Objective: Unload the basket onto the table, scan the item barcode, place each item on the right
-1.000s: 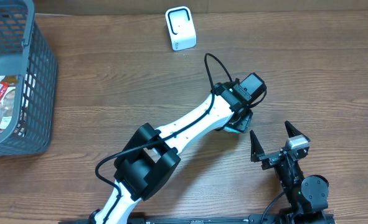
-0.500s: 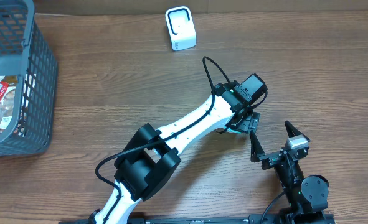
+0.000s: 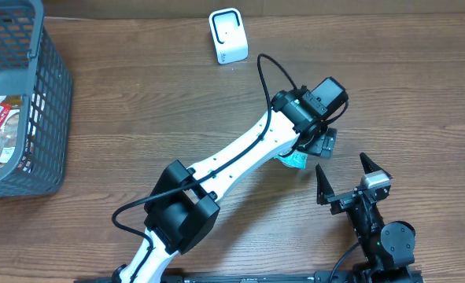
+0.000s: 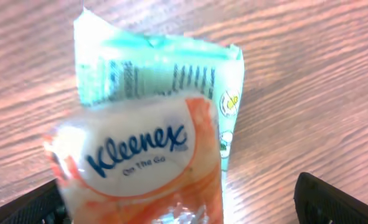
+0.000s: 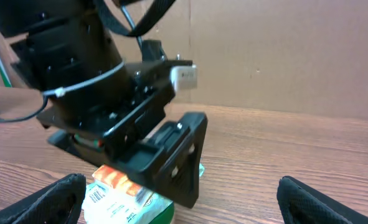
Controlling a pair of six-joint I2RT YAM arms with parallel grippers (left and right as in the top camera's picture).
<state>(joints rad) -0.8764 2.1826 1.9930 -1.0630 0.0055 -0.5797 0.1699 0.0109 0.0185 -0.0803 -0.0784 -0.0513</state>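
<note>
Kleenex tissue pack (image 4: 149,146) lying on the wooden table (image 3: 138,94) beneath the left gripper (image 3: 322,143), whose jaws stand wide, holding nothing. Right gripper (image 3: 342,167) also open, empty. Pack looks light, squashy, slick-wrapped; best pinched gently across its long sides, barcode (image 4: 193,78) uncovered.

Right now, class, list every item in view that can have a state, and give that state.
Kleenex pack: lying on the table, ungripped, barcode showing.
Left gripper: open, poised over the pack.
Right gripper: open, empty.
Basket: holding packets.
Scanner: upright, nothing before it.
</note>
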